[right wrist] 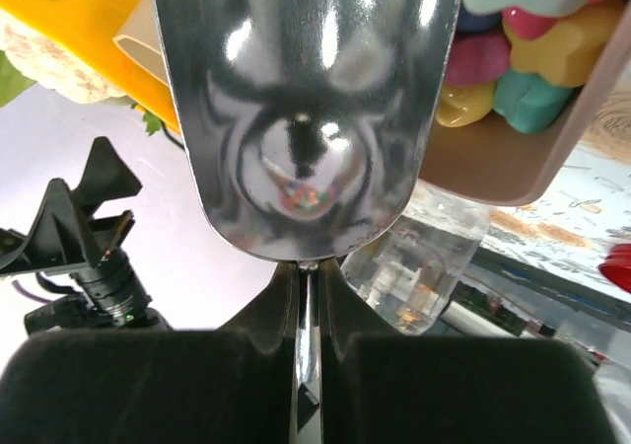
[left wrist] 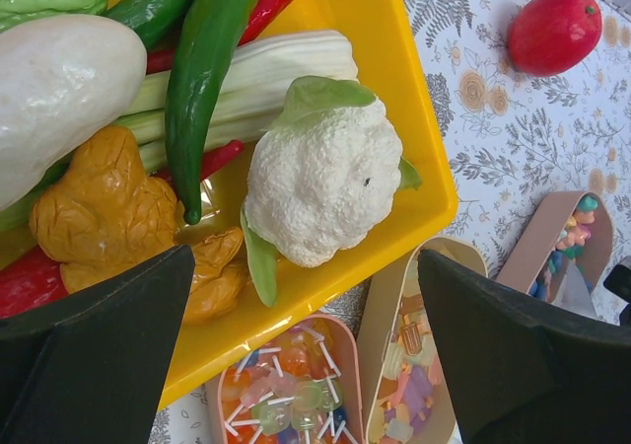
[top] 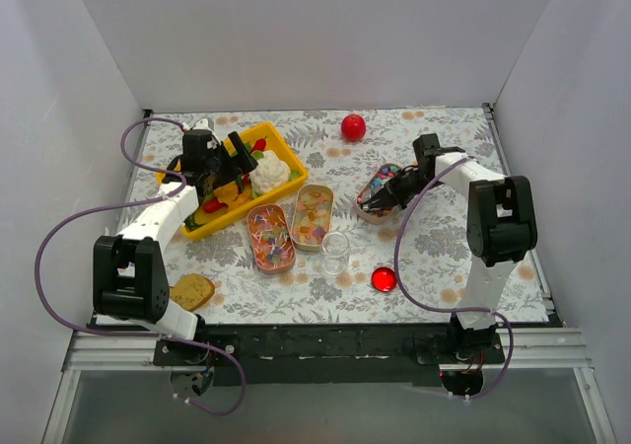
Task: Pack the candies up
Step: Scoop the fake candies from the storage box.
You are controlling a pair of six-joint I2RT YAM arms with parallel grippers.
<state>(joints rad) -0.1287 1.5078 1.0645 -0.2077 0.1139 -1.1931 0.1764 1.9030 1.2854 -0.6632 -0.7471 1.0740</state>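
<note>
The right claw [right wrist: 308, 278] is shut tight on the thin handle of a shiny scoop [right wrist: 306, 109]. The bowl of the scoop sticks out in front of the claw. It is just beside the rim of a small tin [right wrist: 513, 163] full of candies [right wrist: 513, 54]. These are chunky sweets in pink, yellow and blue-green. I cannot tell if the scoop touches the tin. This tin is well to the right of the yellow tray [top: 219, 224].

The left claw [left wrist: 306, 306] is wide open and holds nothing. It hangs over the middle of the yellow tray. Under it in the tray are a toy cauliflower [left wrist: 325, 178] and a green pepper [left wrist: 202, 79].

Two more tins lie just beside the near right side of the tray. The pink tin [top: 270, 237] is closest to it, and the cream tin [top: 314, 217] is next to that one. Both hold more tiny bright candies.

A clear cup [top: 336, 252] stands just past the cream tin, a bit farther from the tray. A red lid [top: 384, 279] lies farther right again. A red ball [top: 353, 126] sits off the far right corner of the tray.
</note>
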